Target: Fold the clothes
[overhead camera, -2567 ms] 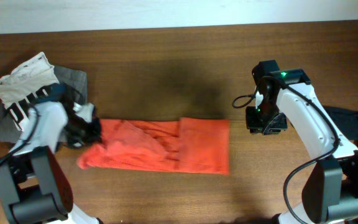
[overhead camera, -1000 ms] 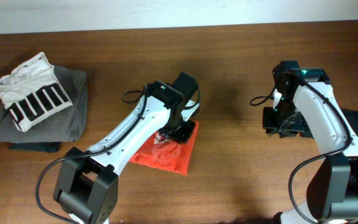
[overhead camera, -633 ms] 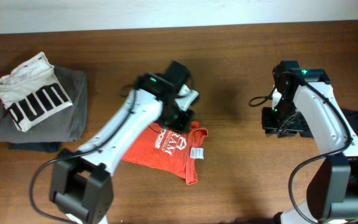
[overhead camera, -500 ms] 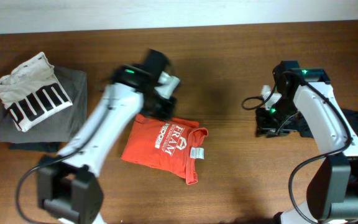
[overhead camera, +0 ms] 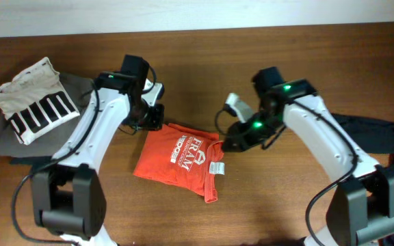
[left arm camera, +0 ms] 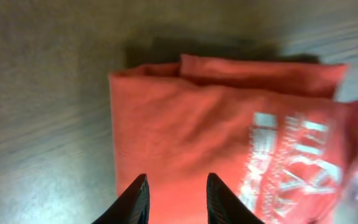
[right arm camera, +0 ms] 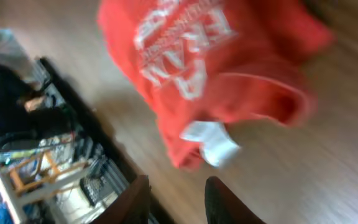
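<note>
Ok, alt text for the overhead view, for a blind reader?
A folded orange-red T-shirt with white lettering lies on the table. The left gripper is by its upper-left corner, the right gripper by its right edge, both open. A white shirt lies on a grey garment far left.

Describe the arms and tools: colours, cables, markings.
Left arm and right arm: white link shells, black joint housings. A black cable loops off the right wrist; green lights glow there. Left tool and right tool each have two dark fingers.
</note>
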Available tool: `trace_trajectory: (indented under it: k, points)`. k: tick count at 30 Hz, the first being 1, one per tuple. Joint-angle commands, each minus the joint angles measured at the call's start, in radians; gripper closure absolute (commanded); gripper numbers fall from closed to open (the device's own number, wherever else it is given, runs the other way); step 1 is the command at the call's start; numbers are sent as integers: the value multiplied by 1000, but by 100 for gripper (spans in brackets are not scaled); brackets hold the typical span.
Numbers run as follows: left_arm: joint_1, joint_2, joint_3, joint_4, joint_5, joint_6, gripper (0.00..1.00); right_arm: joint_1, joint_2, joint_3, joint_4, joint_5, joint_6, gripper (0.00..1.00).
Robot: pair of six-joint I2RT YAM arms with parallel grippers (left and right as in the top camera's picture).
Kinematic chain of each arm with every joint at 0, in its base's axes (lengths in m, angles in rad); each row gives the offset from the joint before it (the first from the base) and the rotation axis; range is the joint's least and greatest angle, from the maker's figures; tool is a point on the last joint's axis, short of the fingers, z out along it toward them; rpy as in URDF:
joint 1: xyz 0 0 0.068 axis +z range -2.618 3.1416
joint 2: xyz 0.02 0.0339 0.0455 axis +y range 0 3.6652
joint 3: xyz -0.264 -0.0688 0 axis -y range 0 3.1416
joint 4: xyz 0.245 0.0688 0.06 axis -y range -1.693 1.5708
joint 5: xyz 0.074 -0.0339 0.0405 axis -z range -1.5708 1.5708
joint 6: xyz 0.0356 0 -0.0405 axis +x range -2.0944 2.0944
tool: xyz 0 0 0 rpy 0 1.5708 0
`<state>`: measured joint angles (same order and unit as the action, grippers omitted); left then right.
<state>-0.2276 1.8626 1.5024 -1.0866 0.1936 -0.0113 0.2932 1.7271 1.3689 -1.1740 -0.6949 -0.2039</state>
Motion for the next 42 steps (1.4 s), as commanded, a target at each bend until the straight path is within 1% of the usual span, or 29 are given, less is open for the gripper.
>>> trace_trajectory:
  k: [1,6,9,14,15,17,20,25,28,29,31,34,36,37,39,41,42]
  points:
    - [2,58,-63,39,-26,27,69,76,61,15,79,-72,92,66]
    - [2,126,-116,58,-27,27,70,140,150,15,137,-83,109,66]
    - [2,185,-129,65,-27,27,70,172,237,14,176,-67,108,66]
    - [12,206,-129,84,-58,27,70,180,359,13,195,8,109,66]
    - [16,206,-129,90,-60,27,70,178,381,13,195,32,122,66]
    - [30,206,-129,95,-60,26,70,174,431,13,193,126,192,66]
    - [32,206,-129,92,-60,26,70,171,441,13,191,140,198,67]
    - [32,206,-127,113,-60,27,69,172,399,14,161,138,198,66]
    - [32,206,-126,170,-53,27,69,171,330,22,111,140,190,66]
    - [32,206,-126,225,-23,27,69,171,269,25,92,140,191,66]
    - [31,206,-126,288,23,27,68,171,209,25,85,142,191,66]
    - [27,206,-126,382,85,27,68,169,103,25,85,217,249,65]
    - [27,206,-126,436,135,27,68,166,35,25,86,284,273,62]
    - [27,206,-126,460,161,27,65,165,11,25,88,309,273,60]
    - [27,206,-124,487,193,27,65,163,-28,25,90,363,272,55]
    - [29,205,-101,461,193,28,64,163,-40,25,89,415,272,49]
    - [31,203,-84,438,192,28,63,163,-39,25,89,428,272,48]
